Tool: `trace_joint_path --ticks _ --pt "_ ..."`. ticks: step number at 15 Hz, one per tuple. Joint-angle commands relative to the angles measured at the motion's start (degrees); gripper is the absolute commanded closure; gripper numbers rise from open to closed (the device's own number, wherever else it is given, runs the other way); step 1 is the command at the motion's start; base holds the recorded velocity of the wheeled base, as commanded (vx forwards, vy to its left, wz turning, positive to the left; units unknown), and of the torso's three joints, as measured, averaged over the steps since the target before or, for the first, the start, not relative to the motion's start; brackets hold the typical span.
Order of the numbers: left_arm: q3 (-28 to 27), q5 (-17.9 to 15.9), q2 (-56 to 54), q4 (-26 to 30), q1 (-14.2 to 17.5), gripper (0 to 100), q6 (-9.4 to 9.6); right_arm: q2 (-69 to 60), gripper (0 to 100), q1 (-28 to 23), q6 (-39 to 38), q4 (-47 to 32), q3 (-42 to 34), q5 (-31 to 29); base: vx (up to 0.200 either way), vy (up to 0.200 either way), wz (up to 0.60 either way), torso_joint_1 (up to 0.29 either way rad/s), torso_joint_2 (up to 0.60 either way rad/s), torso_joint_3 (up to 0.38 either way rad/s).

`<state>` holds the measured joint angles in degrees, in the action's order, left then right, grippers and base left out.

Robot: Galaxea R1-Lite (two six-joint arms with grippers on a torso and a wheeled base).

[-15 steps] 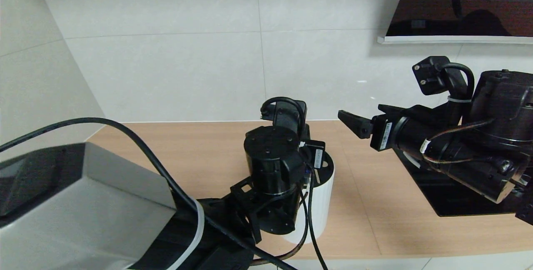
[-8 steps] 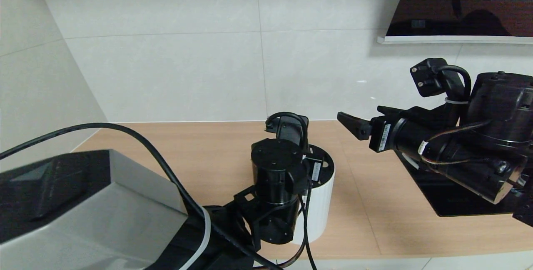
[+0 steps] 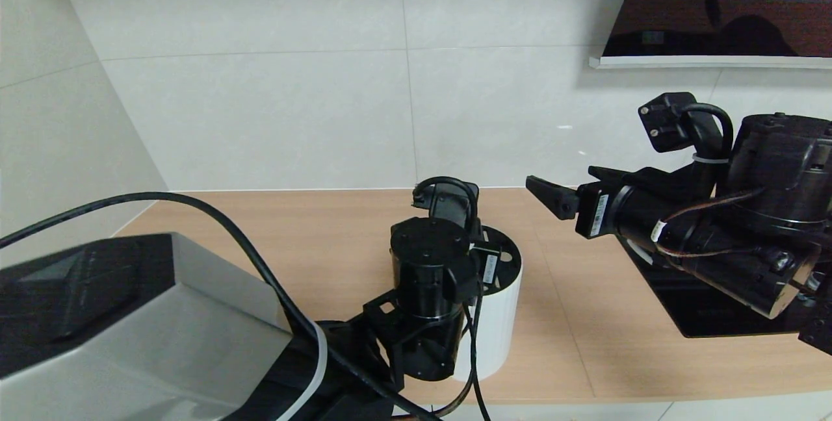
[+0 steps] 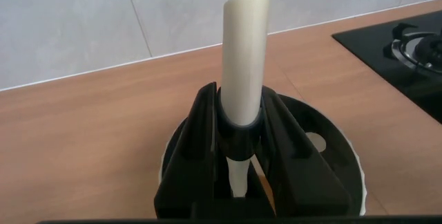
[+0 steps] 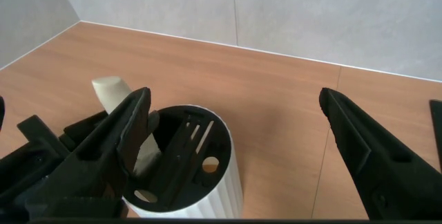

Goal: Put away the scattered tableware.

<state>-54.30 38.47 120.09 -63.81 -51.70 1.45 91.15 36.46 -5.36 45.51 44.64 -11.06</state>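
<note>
Gripping: your left pincer (image 4: 240, 124) is opening around the cream handle (image 4: 243, 51), upright, lower end in the white holder (image 4: 345, 165) | right pincer (image 5: 238, 127) spread wide, nothing in it | handling: likely light, stiff, slick, so take it mid-handle.

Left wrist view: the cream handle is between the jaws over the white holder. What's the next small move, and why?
Probably open the jaws further. The left gripper is already opening around the cream handle, which stands upright with its lower end seemingly down inside the white holder, so releasing should let it drop into place.
</note>
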Motion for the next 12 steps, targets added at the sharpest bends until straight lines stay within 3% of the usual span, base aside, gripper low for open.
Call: trace_joint_path --ticks 1,8,12 --pt "0.0 0.0 -0.1 0.0 0.0 0 -0.04 0.0 0 0.0 0.0 0.0 0.0 0.0 0.0 0.0 0.0 0.0 0.0 0.0" --pt "0.1 0.0 -0.7 0.0 0.0 0 -0.22 -0.1 0 0.0 0.0 0.0 0.0 -0.1 0.0 0.0 0.0 0.0 0.0 0.0" --pt "2.2 -0.7 -11.5 0.0 0.3 0 -1.71 -0.9 0 -0.1 -0.2 0.3 0.4 0.2 0.0 0.0 0.0 0.0 0.0 0.0"
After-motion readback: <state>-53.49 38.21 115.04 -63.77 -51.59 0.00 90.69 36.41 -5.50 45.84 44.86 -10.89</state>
